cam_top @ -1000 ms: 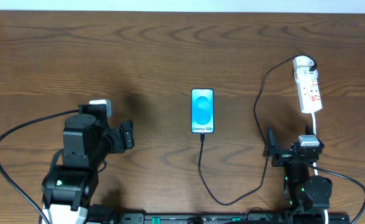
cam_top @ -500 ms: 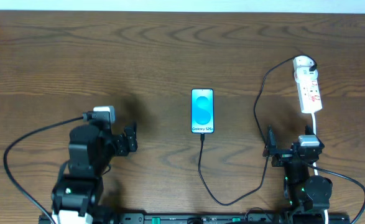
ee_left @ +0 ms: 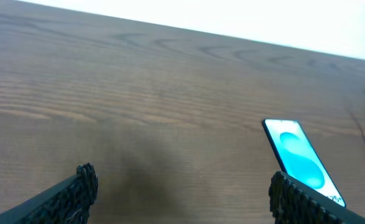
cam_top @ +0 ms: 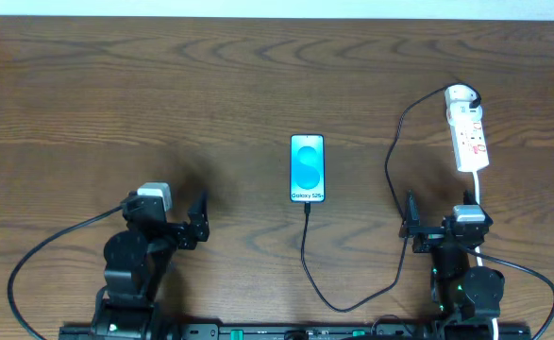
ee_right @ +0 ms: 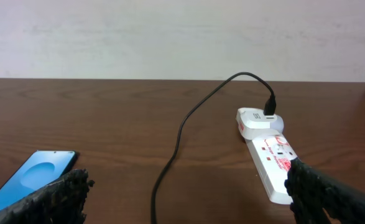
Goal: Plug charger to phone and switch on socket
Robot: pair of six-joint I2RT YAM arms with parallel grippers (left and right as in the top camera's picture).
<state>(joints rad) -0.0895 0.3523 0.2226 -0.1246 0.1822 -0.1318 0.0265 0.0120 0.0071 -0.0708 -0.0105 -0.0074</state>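
While both arms sit at the near edge of the table (cam_top: pixel 163 76), you have this in front of you:

Left gripper (ee_left: pixel 183 186): released; the jaws stand wide apart with only bare wood between them. It holds nothing and touches nothing.

Right gripper (ee_right: pixel 188 186): released as well, jaws spread wide and nothing gripped. It sits just near of the socket's end.

Phone (cam_top: pixel 307 168): flat and face up at mid-table, between your two arms, with its light blue screen lit. Its long axis runs away from you, and the lettering is at its near end. From the left wrist it shows ahead and to the right (ee_left: pixel 300 163); from the right wrist it shows low on the left (ee_right: pixel 33 177).

Charger (cam_top: pixel 302 247): the black cable's tip meets the phone's near short edge. You cannot tell how far in it sits. From there the cable loops toward you, swings right, and climbs (ee_right: pixel 179 134) to the far end of the socket.

Socket (cam_top: pixel 469 137): lying on your right, lengthwise away from you and well apart from the phone. The charger's other end goes into the rounded white plug (ee_right: pixel 257 118) at its far end. Red markings show on top (ee_right: pixel 270 155), but you cannot tell the switch position.

White cord (cam_top: pixel 478 189): leaves the socket's near end toward your right arm.
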